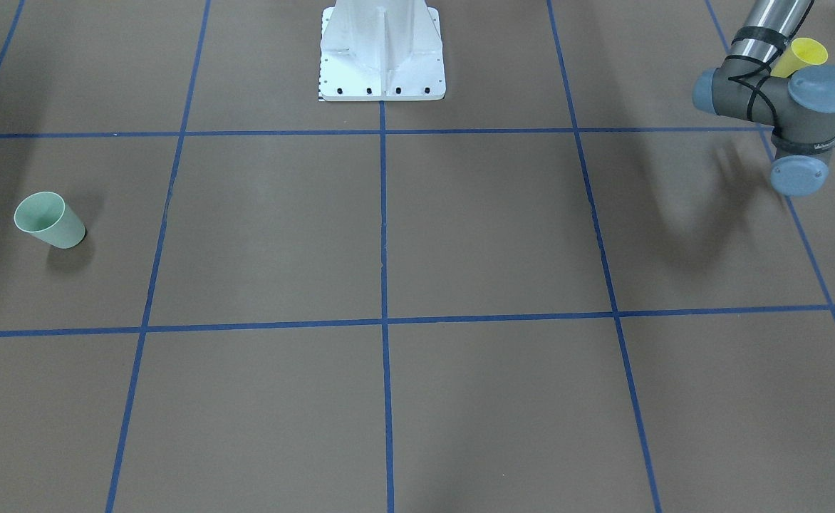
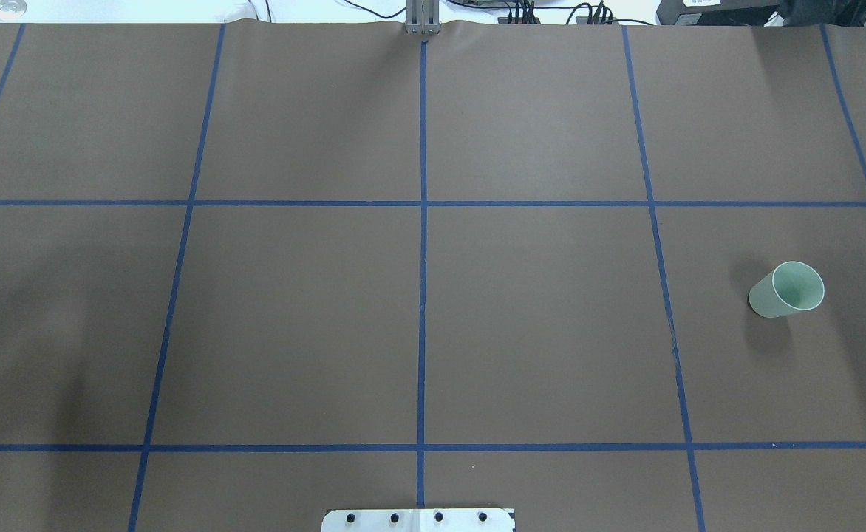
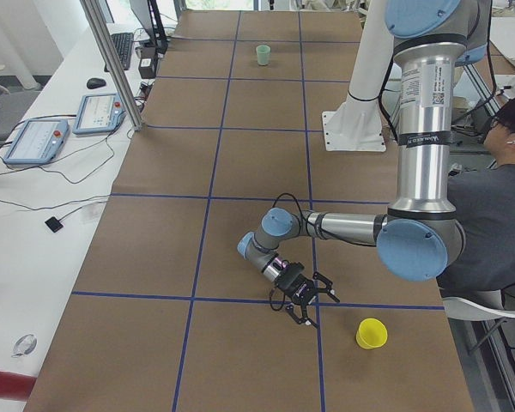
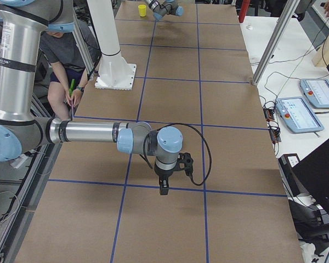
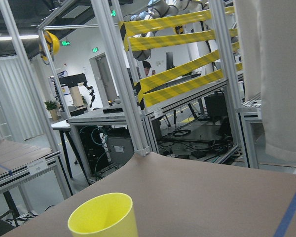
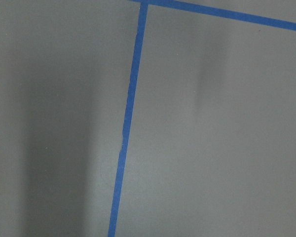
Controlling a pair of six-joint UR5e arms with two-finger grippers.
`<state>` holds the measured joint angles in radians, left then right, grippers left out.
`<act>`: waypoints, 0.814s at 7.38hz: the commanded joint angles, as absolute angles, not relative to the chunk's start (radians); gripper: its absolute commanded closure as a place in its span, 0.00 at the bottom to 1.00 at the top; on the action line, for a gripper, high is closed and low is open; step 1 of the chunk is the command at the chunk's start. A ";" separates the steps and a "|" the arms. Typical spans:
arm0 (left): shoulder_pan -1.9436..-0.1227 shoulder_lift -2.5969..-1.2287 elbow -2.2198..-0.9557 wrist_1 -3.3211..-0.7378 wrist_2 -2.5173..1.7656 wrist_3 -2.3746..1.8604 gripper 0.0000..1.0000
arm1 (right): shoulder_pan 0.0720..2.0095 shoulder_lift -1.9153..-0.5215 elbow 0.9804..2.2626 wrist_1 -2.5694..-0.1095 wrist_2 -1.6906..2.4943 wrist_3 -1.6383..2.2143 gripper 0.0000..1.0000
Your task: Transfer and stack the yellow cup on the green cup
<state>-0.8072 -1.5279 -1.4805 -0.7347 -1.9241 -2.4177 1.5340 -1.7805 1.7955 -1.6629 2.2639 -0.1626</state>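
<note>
The left hand (image 3: pixel 313 302) hangs low near the yellow cup (image 3: pixel 371 333), apart from it and seemingly aimed at it. Its grip is open. The cup stands upright near the counter's (image 3: pixel 154 240) left end, by the robot's edge. The right hand (image 4: pixel 163 189) points down over a blue tape line (image 4: pixel 236 191), grip likewise open. The green cup (image 2: pixel 788 290) stands near the right end.

green cup (image 2: pixel 786 290), brown table (image 2: pixel 536 332), blue tape grid (image 2: pixel 423 295)

yellow cup (image 3: pixel 372 333), seemingly mint-green cup (image 2: pixel 786 290), blue-gridded brown table (image 2: pixel 551 332)
</note>
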 commanded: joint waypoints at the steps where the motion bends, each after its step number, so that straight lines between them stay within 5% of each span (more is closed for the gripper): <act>1: -0.799 -1.528 -1.398 -0.745 -2.024 -2.445 0.00 | 1.534 -1.779 1.799 -1.663 2.264 -0.163 0.00; 6: -0.796 -1.453 -1.364 -0.790 -2.160 -2.467 0.00 | 1.534 -1.775 1.801 -1.647 2.266 -0.163 0.00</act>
